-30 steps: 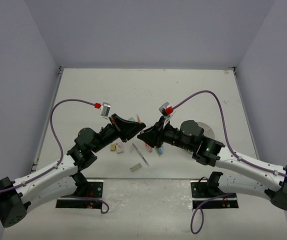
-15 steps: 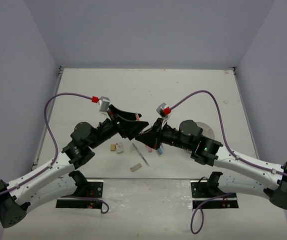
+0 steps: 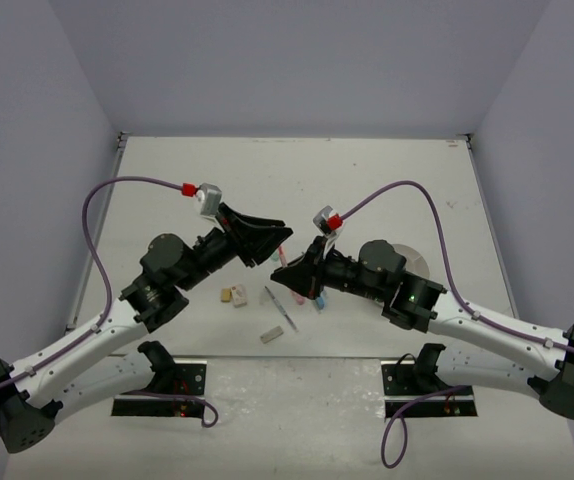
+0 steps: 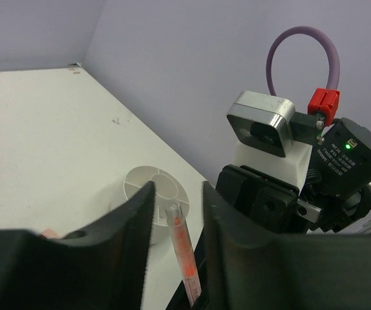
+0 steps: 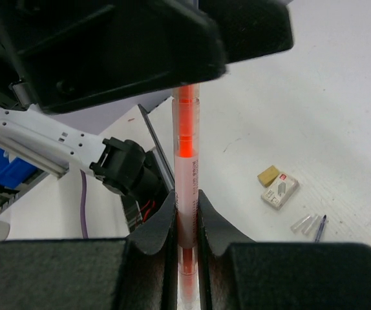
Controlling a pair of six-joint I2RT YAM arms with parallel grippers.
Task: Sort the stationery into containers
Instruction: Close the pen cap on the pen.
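Note:
My right gripper (image 3: pixel 285 270) is shut on a clear pen with an orange-red core (image 5: pixel 187 161), held above the table. My left gripper (image 3: pixel 276 244) is open, and its jaws stand on either side of the pen's far end (image 4: pixel 181 245) with a gap on each side. The round white organizer with inner dividers (image 4: pixel 148 187) stands on the table beyond the left jaws; in the top view (image 3: pixel 423 262) my right arm hides most of it. Loose stationery lies under the grippers: a thin pen (image 3: pixel 280 308), a tan block (image 5: pixel 267 175) and a white box (image 5: pixel 280 192).
A grey block (image 3: pixel 272 335) lies near the front edge. Pink and blue pieces (image 3: pixel 317 298) lie under my right wrist. Clear caps (image 5: pixel 305 223) lie beside the white box. Both arms cross the table's middle, tips almost touching. Purple cables arc above each wrist.
My left arm has risen and its gripper has swung up, over the pen's end. My right gripper has barely moved and has closed on the pen.

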